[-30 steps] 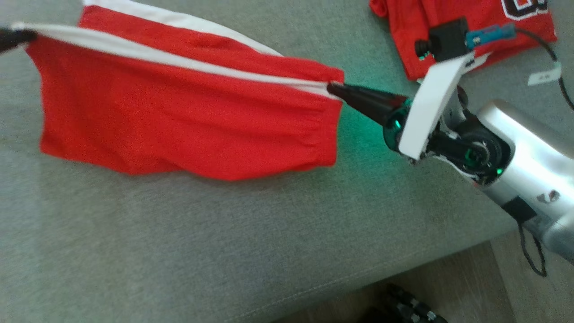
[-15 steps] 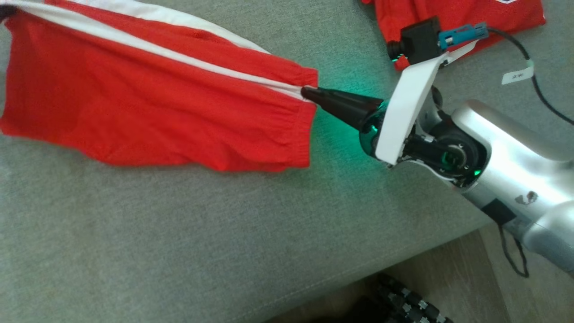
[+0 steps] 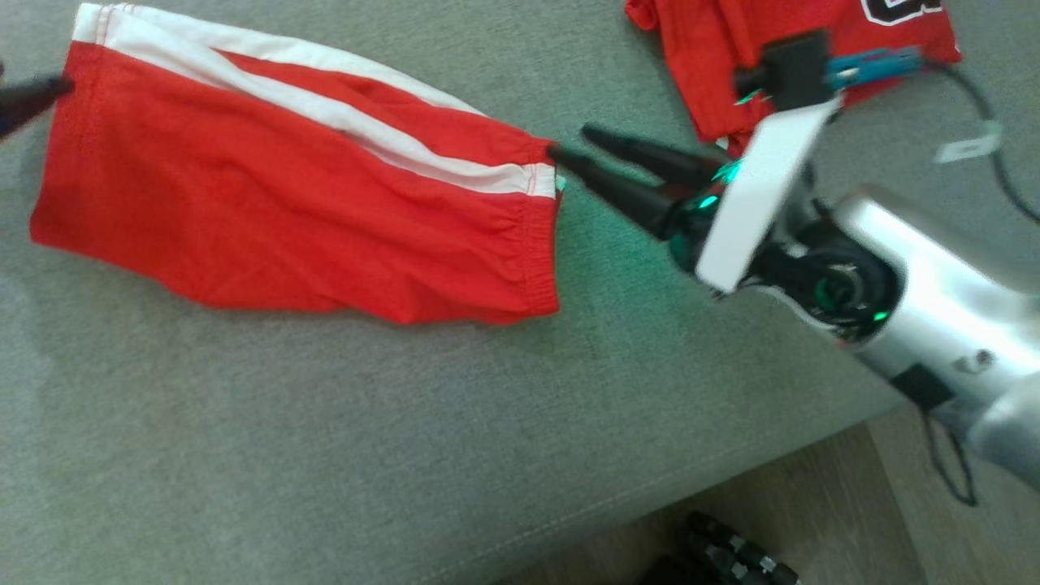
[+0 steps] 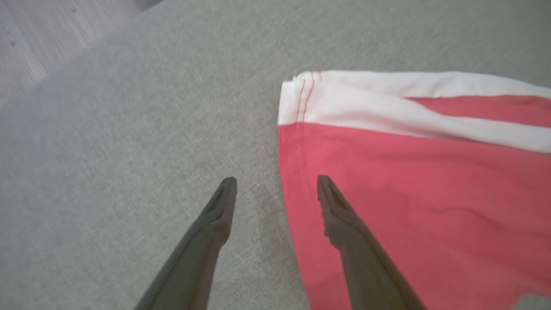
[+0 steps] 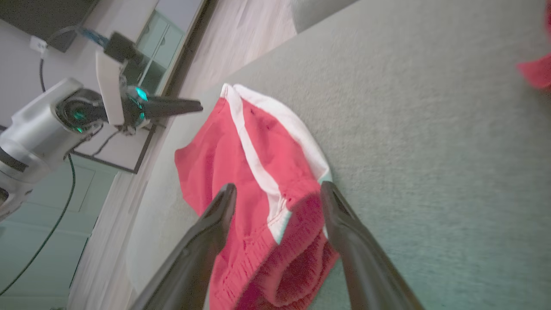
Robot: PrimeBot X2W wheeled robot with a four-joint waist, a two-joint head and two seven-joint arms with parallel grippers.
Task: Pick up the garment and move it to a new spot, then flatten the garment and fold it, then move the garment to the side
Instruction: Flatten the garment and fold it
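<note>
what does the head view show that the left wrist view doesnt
Head view's extras: the right claw, open at the corner of the elastic waistband, its silver forearm, and a second red garment at the top right.
Left wrist view's extras: the left claw seen open, one finger over red fabric and one over the grey cushion, plus the red stitching on the white hem.
Shared: the red shorts with white stripes, lying on the grey cushion.

Counting now: one pair of red shorts with white side stripes (image 3: 284,227), one other red lettered garment (image 3: 707,65), one grey fabric cushion (image 3: 325,447), and two dark long-fingered claws of mine: left claw (image 4: 276,180), right claw (image 3: 571,141).
</note>
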